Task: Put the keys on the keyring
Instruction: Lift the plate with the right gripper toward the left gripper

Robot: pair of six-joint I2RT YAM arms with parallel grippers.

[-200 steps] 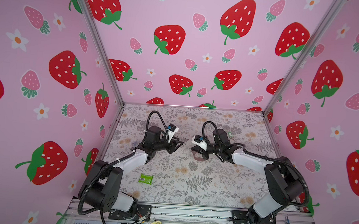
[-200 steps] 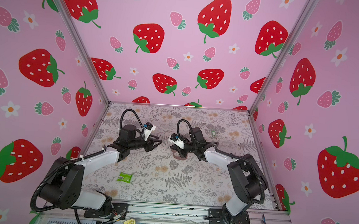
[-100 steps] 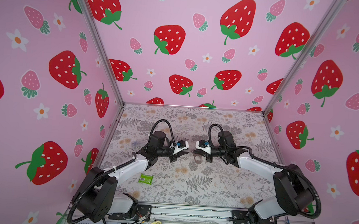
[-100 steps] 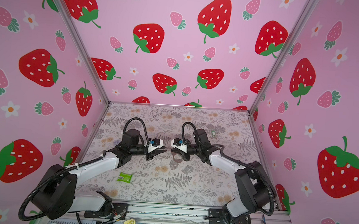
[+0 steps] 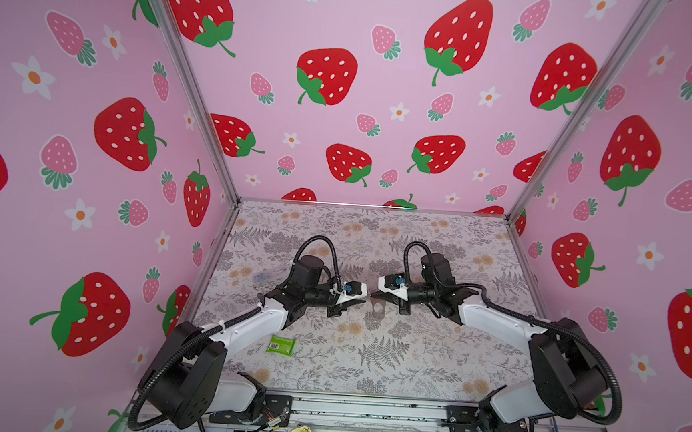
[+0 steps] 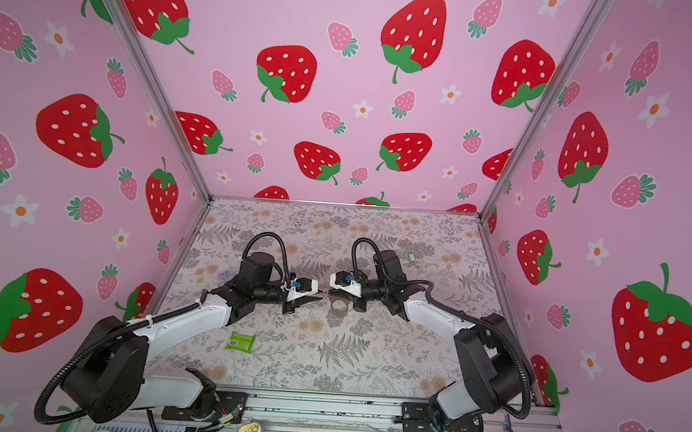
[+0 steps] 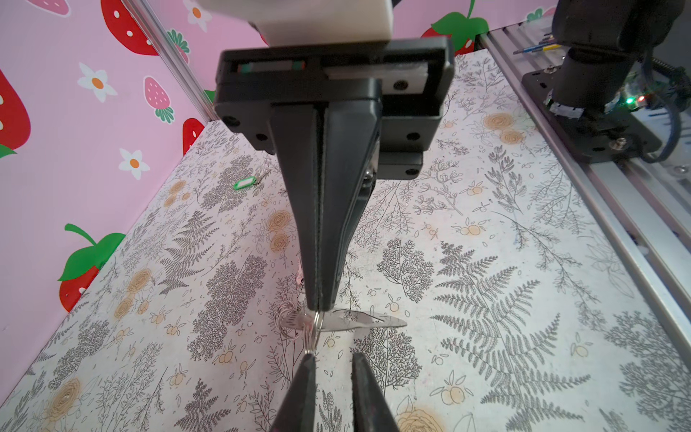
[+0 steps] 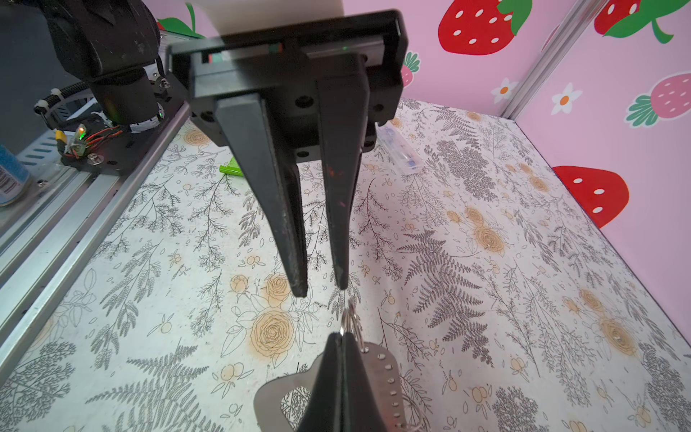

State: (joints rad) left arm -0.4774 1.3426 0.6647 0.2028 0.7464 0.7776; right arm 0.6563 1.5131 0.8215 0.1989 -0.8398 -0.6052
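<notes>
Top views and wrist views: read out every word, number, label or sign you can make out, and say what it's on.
No text is legible anywhere.
green packet: white barcode label, too small to read.
blue container: printed label at the picture's edge, blurred.
clear packet: blue marks, blurred.
green key tag: white insert, no writing visible.
</notes>
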